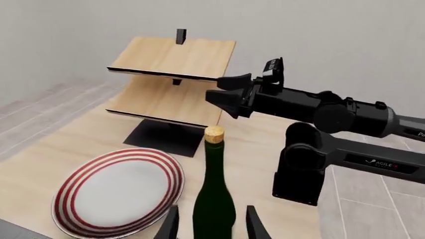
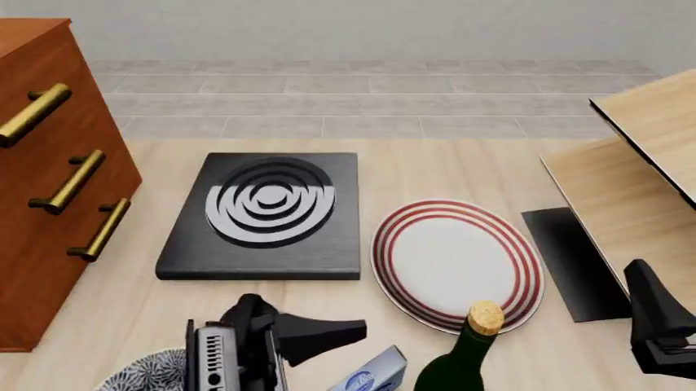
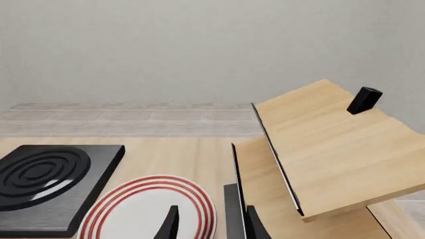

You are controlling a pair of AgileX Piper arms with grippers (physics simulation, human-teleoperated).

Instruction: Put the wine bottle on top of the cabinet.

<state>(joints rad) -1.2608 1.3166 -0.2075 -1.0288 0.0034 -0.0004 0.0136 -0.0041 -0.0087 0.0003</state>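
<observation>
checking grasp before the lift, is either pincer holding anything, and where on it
Nothing is clearly held. The left pincer is open with its fingers pointing towards the wine bottle but still short of it. The right pincer is open and empty.

A plain pale grey wall (image 2: 359, 28) closes off the far side of the room, meeting a floor of light grey tiles (image 2: 370, 98) laid in long rows. In front of the tiles stretches a light wood table (image 2: 435, 175) with a faint grain. At the table's right edge stands a pale light-wood shelf unit (image 2: 641, 163) with two slanted boards on a black base. The lighting is soft and even, without hard shadows
</observation>
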